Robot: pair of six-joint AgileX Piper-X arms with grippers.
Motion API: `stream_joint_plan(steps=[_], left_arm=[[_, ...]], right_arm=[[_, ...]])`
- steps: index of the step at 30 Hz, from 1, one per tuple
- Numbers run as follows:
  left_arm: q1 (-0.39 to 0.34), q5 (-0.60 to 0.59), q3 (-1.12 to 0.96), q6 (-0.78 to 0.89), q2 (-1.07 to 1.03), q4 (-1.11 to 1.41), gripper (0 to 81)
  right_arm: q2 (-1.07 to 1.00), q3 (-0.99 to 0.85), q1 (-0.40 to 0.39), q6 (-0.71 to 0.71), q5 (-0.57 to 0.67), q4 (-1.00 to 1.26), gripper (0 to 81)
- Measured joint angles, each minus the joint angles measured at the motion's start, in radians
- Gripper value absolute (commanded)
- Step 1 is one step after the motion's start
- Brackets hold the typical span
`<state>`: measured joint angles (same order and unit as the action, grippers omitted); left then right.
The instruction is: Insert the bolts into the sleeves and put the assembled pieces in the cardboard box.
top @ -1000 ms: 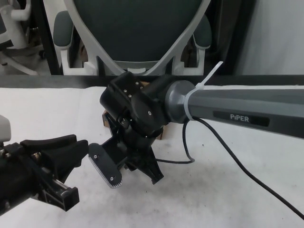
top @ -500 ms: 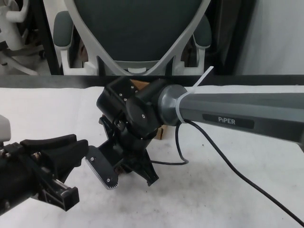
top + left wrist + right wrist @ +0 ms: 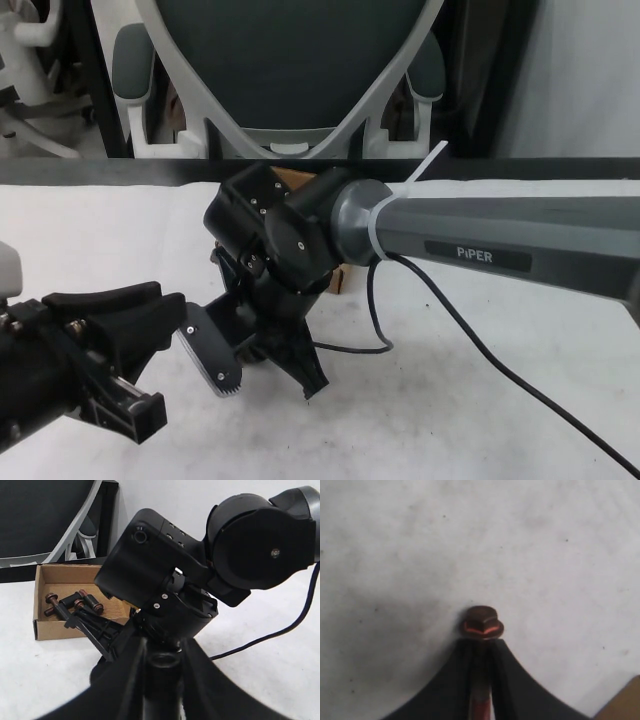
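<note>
Right end effector (image 3: 480, 644) is easing toward 7 o'clock, pointing down at the counter (image 3: 500, 420), clamping a bolt (image 3: 482, 622) | left end effector (image 3: 164, 646) is holding still at 8 o'clock, gripping a sleeve (image 3: 163, 662)

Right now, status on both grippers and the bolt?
Right gripper shut on bolt, head out, above the bench. Left gripper shut on sleeve, bolt not yet in. Box holds assembled pieces.

bolt (image 3: 482, 623): copper-brown metal, dull sheen. sleeve (image 3: 164, 661): smooth black, semi-matt. right tool (image 3: 481, 647): matt black plastic. cardboard box (image 3: 65, 629): raw brown card, matt. surface (image 3: 545, 555): white, matt, faintly mottled, cloth-like.
</note>
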<state>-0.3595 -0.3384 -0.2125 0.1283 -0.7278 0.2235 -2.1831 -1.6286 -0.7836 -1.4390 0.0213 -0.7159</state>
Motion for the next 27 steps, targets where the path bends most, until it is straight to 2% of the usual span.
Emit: stream_joint_plan(steps=[4,5,6,7,9,13,18,24,27], left_arm=[[0.000,0.000,0.000,-0.035,0.000,0.000,0.8],[0.000,0.000,0.004,-0.047,0.000,0.006,0.8],[0.000,0.000,0.010,-0.056,0.000,0.016,0.8],[0.000,0.000,0.012,-0.059,0.000,0.018,0.8],[0.000,0.000,0.036,-0.069,0.000,0.058,0.8],[0.000,-0.009,0.117,-0.086,0.000,0.196,0.8],[0.000,-0.084,0.177,-0.128,0.000,0.337,0.8],[0.000,-0.184,0.178,-0.216,0.000,0.360,0.8],[-0.005,-0.259,0.178,-0.261,0.000,0.360,0.8]], right_arm=[[0.009,0.000,0.000,0.073,0.000,-0.005,0.2],[0.024,0.000,0.007,0.137,0.015,-0.009,0.2],[0.024,0.000,0.008,0.215,0.054,-0.009,0.2],[0.036,0.005,0.012,0.215,0.058,-0.011,0.2],[0.092,0.027,0.033,0.321,0.140,-0.011,0.2],[0.205,0.096,0.062,0.415,0.206,0.021,0.2],[0.329,0.231,0.067,0.498,0.217,0.114,0.2],[0.487,0.463,0.067,0.613,0.225,0.290,0.2],[0.561,0.560,0.067,0.725,0.225,0.382,0.2]])
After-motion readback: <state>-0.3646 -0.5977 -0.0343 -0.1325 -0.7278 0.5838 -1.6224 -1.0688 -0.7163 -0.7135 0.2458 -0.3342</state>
